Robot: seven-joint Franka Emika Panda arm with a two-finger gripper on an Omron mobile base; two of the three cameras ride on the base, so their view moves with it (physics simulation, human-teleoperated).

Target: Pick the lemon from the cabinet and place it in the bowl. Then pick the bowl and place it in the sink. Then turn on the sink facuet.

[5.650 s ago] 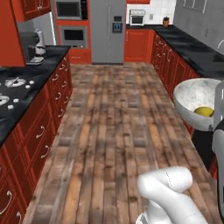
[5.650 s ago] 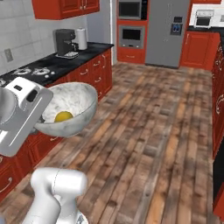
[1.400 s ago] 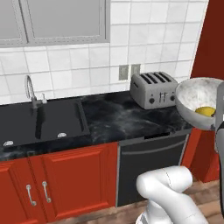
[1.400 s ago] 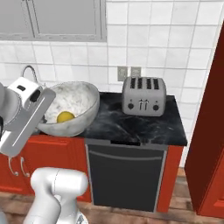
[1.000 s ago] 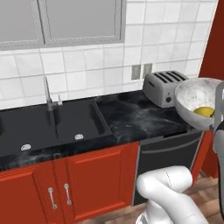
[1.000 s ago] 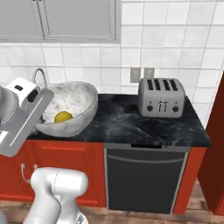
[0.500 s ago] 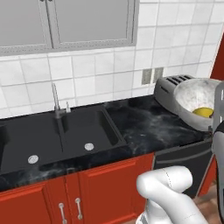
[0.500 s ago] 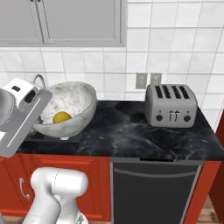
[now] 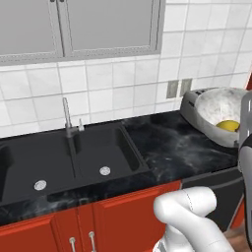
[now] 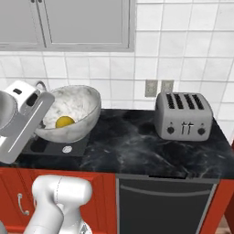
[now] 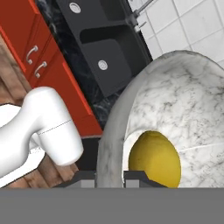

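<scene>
My gripper is shut on the rim of the white marbled bowl, one fingertip on each side of the rim. The yellow lemon lies inside it. The bowl hangs tilted above the counter, right of the sink, with the lemon low in it. From the right, the bowl and lemon hover by the sink's right end. The black two-basin sink has a slim grey faucet behind it. Sink and faucet also lie beyond the bowl. The red-orange cabinet is in view.
A silver toaster stands on the black marbled counter, right of the bowl. Grey-panelled wall cabinets hang above the sink. Red base cabinets and a dark dishwasher front run below the counter edge.
The whole scene has slid right in both base views, so the camera has moved left along the counter; the sink is now nearer. The bowl with the lemon stays held in the gripper.
</scene>
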